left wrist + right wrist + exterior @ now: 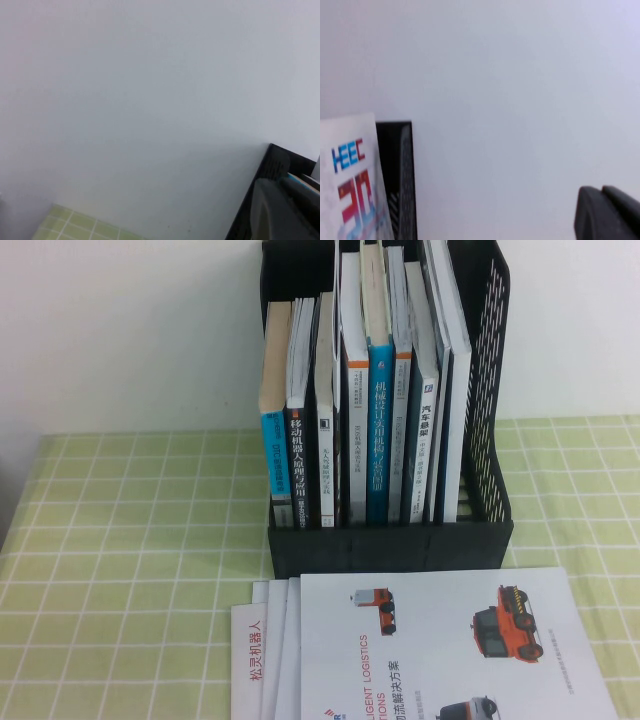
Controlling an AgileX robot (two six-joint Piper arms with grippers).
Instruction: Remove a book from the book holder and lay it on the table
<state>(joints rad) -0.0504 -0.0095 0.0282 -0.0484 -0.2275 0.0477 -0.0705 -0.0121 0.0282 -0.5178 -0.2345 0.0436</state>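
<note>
The black book holder (488, 390) stands upright at the back middle of the checked table (120, 540), packed with upright books. The book (452, 350), thin and white-edged, stands in the rightmost slot. Neither arm shows in the high view. In the right wrist view the book's white cover (350, 180) with red and blue letters shows beside the holder's black mesh wall (400, 175); my right gripper (601, 192) hangs apart from it, shut on nothing, against the white wall. My left gripper (280, 182) is shut and empty, close to the holder's other side (247, 212).
Several white brochures (450, 650), the top one picturing orange vehicles, lie fanned on the cloth just in front of the holder. Thicker books with spines of mixed colours fill the middle slots. A white wall rises right behind the holder.
</note>
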